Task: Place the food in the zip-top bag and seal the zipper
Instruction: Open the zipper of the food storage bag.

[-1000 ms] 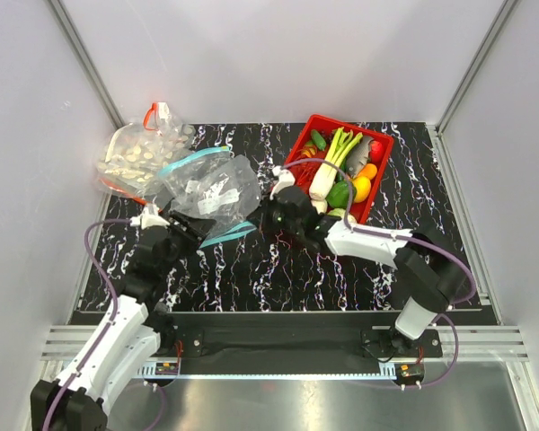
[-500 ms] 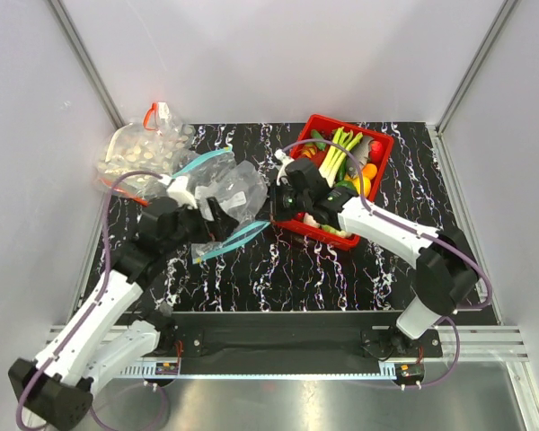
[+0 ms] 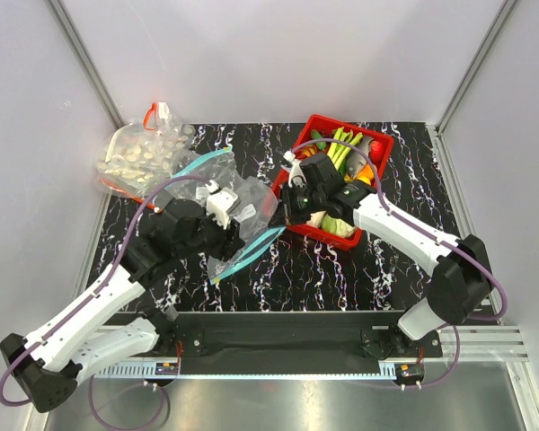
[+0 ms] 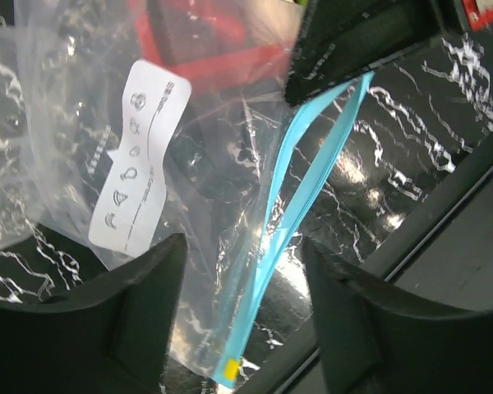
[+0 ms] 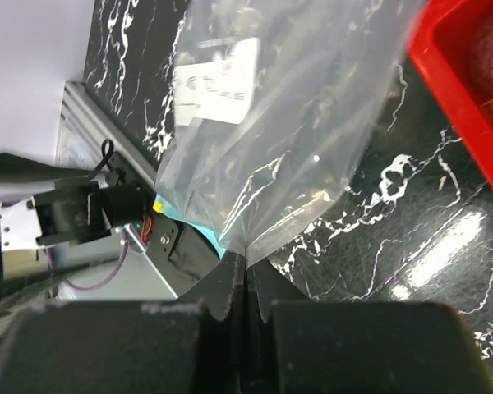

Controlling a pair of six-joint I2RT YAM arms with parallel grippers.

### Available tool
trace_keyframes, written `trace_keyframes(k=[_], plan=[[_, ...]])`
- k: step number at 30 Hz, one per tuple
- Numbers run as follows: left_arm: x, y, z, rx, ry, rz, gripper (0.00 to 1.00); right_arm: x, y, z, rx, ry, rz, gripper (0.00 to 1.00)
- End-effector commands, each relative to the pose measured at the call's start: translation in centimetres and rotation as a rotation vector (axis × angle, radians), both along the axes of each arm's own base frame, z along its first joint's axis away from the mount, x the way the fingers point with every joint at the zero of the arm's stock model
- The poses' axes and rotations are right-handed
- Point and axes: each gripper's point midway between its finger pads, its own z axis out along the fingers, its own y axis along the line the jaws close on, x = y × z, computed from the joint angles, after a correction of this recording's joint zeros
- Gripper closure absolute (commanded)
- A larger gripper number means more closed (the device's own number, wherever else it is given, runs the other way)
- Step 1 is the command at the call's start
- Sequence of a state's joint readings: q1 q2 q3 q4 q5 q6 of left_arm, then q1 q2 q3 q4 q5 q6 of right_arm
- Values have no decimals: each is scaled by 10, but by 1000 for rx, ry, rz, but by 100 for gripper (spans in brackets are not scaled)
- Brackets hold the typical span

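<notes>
- The bag (image 3: 251, 214) hangs near the middle of the tabletop, stretched between the two grippers and just left of the basket (image 3: 368, 131).
- The right gripper (image 5: 242, 275) has its jaws pressed together on the bag's edge by the zipper (image 4: 308, 185).
- The teal zipper slants from that pinch toward the near edge.
- The left gripper (image 4: 242, 246) has its fingers (image 4: 140, 304) spread wide, with the bag's plastic lying across the gap. It clamps nothing that shows.
- The white label (image 4: 140, 168) faces the left wrist camera.
- The leek (image 3: 340, 145) and the other food lie in the red basket toward the far right corner.
- Another bag (image 3: 139, 153), with a red strip, lies at the far left corner.
</notes>
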State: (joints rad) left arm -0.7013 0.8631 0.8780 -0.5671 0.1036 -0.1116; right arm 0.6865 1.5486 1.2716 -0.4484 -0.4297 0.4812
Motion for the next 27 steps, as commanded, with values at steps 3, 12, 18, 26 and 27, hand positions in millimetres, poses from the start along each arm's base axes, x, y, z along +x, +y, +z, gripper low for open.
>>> trace_keyframes(k=[3, 12, 18, 26, 27], plan=[[-14, -28, 29, -26, -89, -227, 64, -8, 5, 38, 84, -32, 80, 98], [-17, -51, 11, 81, -49, -320, 63, -12, 9, 44, 117, -22, 93, 98], [-15, -47, 6, 79, -81, -301, 45, -12, 11, 47, 126, -21, 100, 99], [-18, -43, -20, 111, -15, -283, 48, -13, 11, 50, 135, -24, 102, 98], [-20, -45, -22, 106, 8, -289, 50, -13, 11, 49, 135, -21, 101, 99]])
